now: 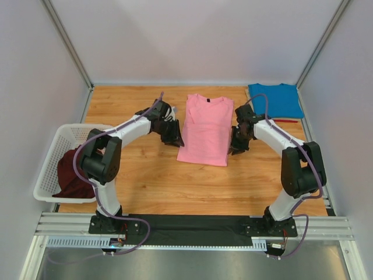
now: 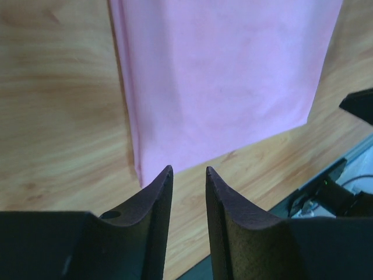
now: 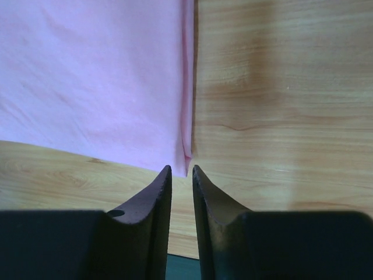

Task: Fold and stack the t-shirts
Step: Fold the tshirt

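The maroon shirt (image 1: pixel 70 172) lies heaped in the basket (image 1: pixel 44 169) at the left, not yet folded. The left jaws stand apart and empty at the near left corner of the pink shirt (image 1: pixel 205 128), mid-tabletop (image 1: pixel 145 175). The right jaws, narrowly apart and empty, sit at its near right corner, probably to lift the hem together. The blue shirt (image 1: pixel 275 99) lies far right.

L gripper (image 2: pixel 189 170) at bottom of view, jaws apart w/ a clear gap, nothing btwn them. Fingers (image 2: pixel 152 201) dark and curved, tips just short of the pink t-shirt (image 2: pixel 227 76) at its lower corner. Shirt lies flat on the wooden tabletop (image 2: pixel 58 116); its left edge is doubled over. Tabletop's edge shows lower right. Dark part (image 2: pixel 360 106) at right, can't ID.
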Available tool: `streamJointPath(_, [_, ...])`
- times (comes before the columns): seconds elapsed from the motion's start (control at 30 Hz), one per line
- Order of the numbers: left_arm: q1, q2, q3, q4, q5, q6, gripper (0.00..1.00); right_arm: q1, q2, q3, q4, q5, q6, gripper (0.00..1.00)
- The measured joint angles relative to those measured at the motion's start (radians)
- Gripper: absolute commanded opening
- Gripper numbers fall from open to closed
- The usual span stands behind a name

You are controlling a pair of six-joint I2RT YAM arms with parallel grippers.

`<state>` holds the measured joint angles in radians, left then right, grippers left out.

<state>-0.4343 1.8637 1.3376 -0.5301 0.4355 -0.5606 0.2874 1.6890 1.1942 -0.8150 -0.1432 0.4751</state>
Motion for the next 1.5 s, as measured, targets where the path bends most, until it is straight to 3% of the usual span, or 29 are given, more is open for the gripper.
streamJointPath(0.3, [-0.032, 0.012, -0.102, 0.085, 0.093, -0.004, 0.35, 0.007, -0.002, -0.093, 0.128, -0.137, 0.023, 0.17])
streamJointPath(0.6, [-0.03, 0.024, -0.216, 0.124, 0.053, -0.039, 0.36, 0.011, 0.048, -0.199, 0.193, -0.114, 0.045, 0.17])
streamJointPath(0.83, [-0.03, -0.037, -0.267, 0.142, 0.045, -0.058, 0.42, 0.013, -0.018, -0.232, 0.187, -0.082, 0.04, 0.22])
streamJointPath(1.1, [-0.03, -0.163, -0.252, 0.066, 0.021, -0.024, 0.5, 0.013, -0.117, -0.232, 0.158, -0.083, 0.046, 0.35])
streamJointPath(1.5, [-0.013, -0.053, -0.249, 0.06, -0.007, 0.0, 0.52, 0.013, -0.071, -0.309, 0.211, -0.121, 0.115, 0.36])
